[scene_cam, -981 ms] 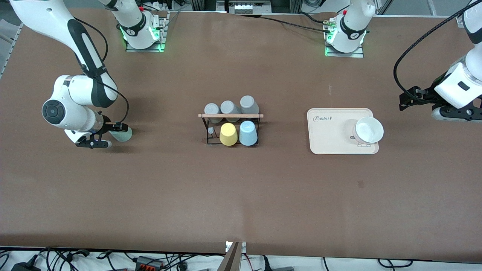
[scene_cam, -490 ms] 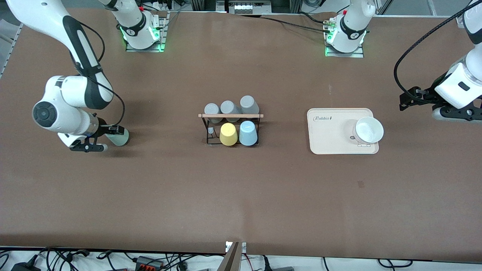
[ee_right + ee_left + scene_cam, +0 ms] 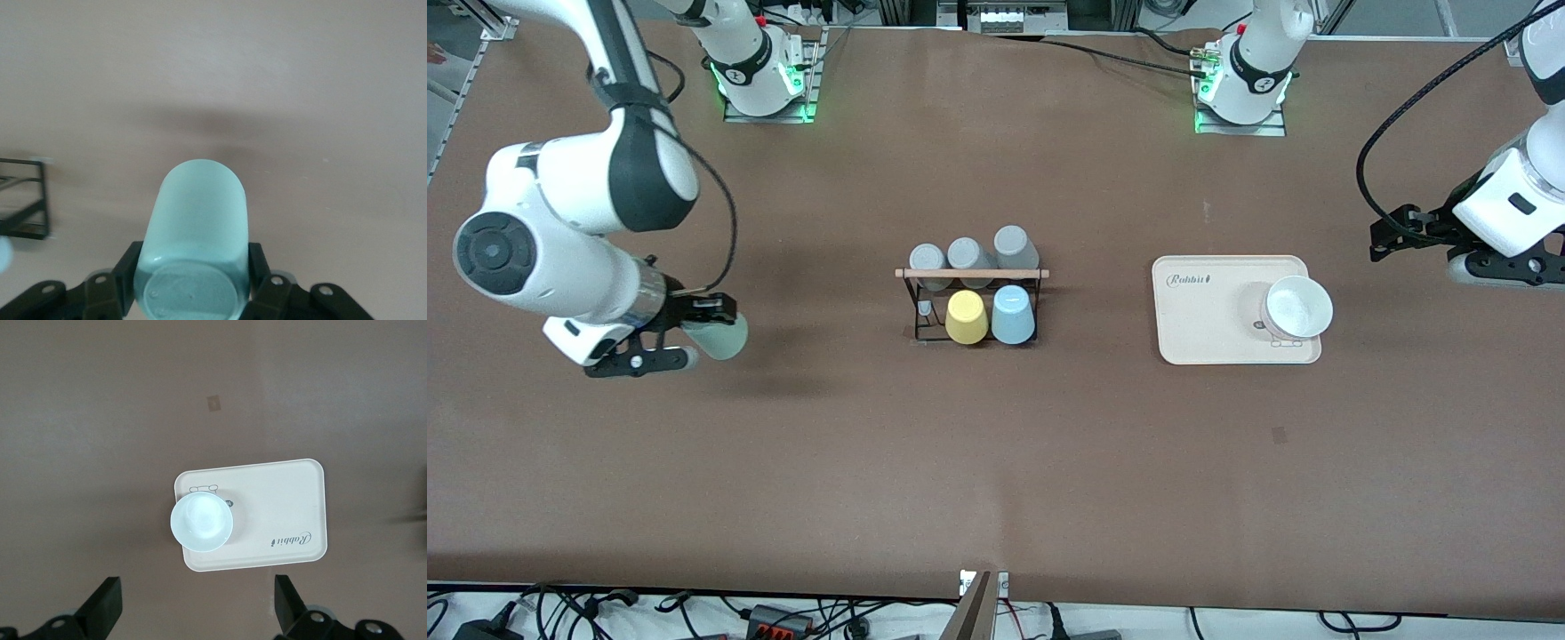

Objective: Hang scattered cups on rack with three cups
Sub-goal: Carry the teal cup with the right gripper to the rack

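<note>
My right gripper (image 3: 692, 336) is shut on the pale sage green cup (image 3: 721, 338) and holds it upside down above the table, toward the right arm's end. In the right wrist view the fingers (image 3: 261, 267) press the cup (image 3: 197, 220) near its base. The black wire rack (image 3: 918, 307) with a wooden rod stands mid-table. The light blue cup (image 3: 1013, 325) sits on it beside a yellow cup (image 3: 966, 317). A corner of the rack (image 3: 27, 200) shows in the right wrist view. My left gripper (image 3: 1416, 251) waits open and empty, in the air beside the tray.
Three grey cups (image 3: 971, 256) sit on the rack's row farther from the front camera. A beige tray (image 3: 1200, 324) with a white bowl (image 3: 1299, 307) lies toward the left arm's end. Tray (image 3: 280, 507) and bowl (image 3: 201, 521) also show in the left wrist view.
My right arm has risen with the sage green cup, lifting it off the table and a little toward the rack. The left arm has not moved.
</note>
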Robot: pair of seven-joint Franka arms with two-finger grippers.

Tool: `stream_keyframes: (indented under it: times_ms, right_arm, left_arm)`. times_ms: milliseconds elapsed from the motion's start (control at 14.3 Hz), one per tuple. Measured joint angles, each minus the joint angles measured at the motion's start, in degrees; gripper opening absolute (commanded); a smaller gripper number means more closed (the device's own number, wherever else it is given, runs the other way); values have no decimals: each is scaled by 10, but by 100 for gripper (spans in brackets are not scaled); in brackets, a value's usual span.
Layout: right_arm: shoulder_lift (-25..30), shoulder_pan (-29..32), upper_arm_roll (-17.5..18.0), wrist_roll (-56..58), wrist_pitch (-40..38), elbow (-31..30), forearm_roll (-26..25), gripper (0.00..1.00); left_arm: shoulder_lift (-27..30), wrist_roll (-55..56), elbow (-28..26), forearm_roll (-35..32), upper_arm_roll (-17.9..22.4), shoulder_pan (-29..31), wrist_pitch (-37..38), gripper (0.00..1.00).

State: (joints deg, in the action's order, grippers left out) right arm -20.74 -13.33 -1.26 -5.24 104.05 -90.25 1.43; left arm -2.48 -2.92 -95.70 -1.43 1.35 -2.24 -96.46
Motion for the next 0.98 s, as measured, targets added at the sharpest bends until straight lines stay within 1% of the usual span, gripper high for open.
stream_keyframes:
  times_ms: [140, 210, 420, 770, 981]
  right_arm:
    - [-4, -40, 1, -36, -1, 8, 8, 33]
    - [-9, -57, 1, -48, 0, 13, 24, 33]
    - [-25, -85, 1, -63, 0, 43, 59, 34]
    - [-46, -133, 1, -85, 2, 59, 63, 34]
    - [-63, -163, 1, -125, 1, 85, 63, 34]
  left_arm:
    - [0, 0, 0, 0, 0, 0, 0, 100]
    - [0, 0, 0, 0, 0, 0, 0, 100]
    - [0, 0, 0, 0, 0, 0, 0, 100]
    - [0, -1, 0, 0, 0, -1, 0, 100]
    - [0, -1, 0, 0, -1, -1, 0, 100]
